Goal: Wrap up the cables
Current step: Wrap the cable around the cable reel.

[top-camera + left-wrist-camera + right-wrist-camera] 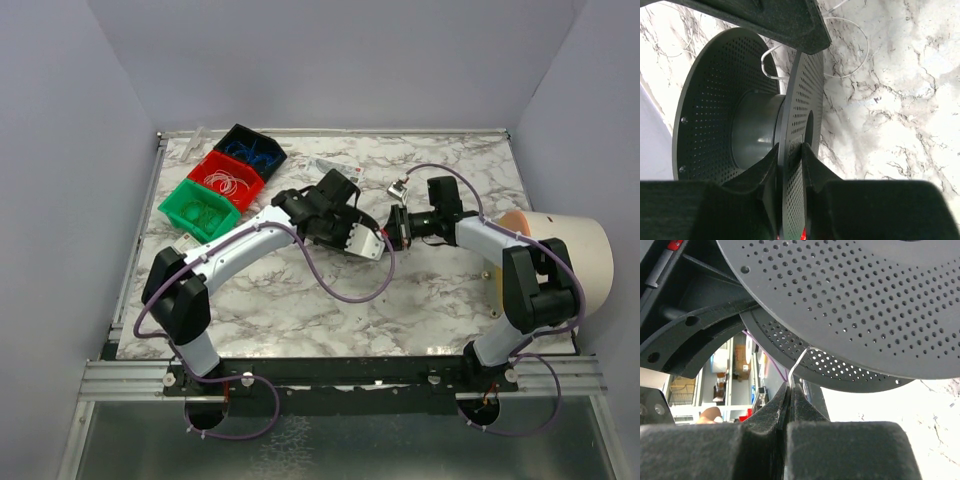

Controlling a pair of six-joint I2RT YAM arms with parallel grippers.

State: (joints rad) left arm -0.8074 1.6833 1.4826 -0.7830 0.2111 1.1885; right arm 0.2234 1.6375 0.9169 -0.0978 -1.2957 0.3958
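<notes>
Over the middle of the marbled counter (430, 290), top view: both arms reach inward and their wrists nearly meet. From up here we cannot separate the spool from the black hardware. Three bins (225, 180), black, red and green, sit close together at the far left corner. A cream drum (565, 250) lies at the right edge.

Left wrist view: the left jaws are clamped on the rim of one perforated flange of the spool (715, 110), a finger on each face, holding it on edge above the counter. We judge this leaves the hub (755, 130) exposed for winding. The hub looks bare. A thin white cable (763, 64) enters between the flanges, and a slack loop lies on the counter beyond.

Right wrist view: the right jaws are shut on the cable just under the flange rim. Only this view shows that pinch; the left view hides it behind the flange. We judge that a grip this close to the spool lets the right arm lead the strand around the hub. Winding looks barely begun.
</notes>
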